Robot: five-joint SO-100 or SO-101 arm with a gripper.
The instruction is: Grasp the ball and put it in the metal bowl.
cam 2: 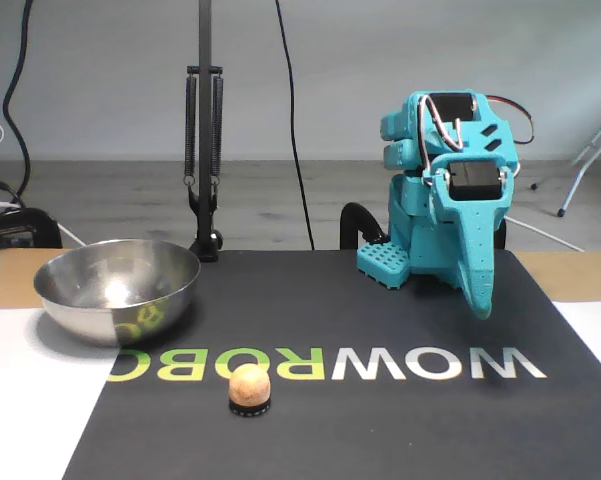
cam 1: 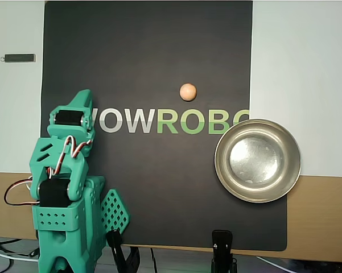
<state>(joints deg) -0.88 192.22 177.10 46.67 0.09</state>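
Observation:
The peach-orange ball (cam 1: pixel 188 91) (cam 2: pixel 249 386) rests on the black mat, just past the green "ROBO" lettering, on a small dark ring seen in the fixed view. The metal bowl (cam 1: pixel 258 161) (cam 2: pixel 117 290) stands empty at the mat's edge, right in the overhead view and left in the fixed view. My teal arm is folded over its base, and the gripper (cam 1: pixel 81 98) (cam 2: pixel 480 305) points down at the mat with its fingers together, holding nothing. It is far from both ball and bowl.
A small dark bar (cam 1: pixel 19 57) lies on the white surface at upper left in the overhead view. Two black clamps (cam 1: pixel 222 250) grip the table's near edge. A lamp arm (cam 2: pixel 203 160) rises behind the bowl in the fixed view.

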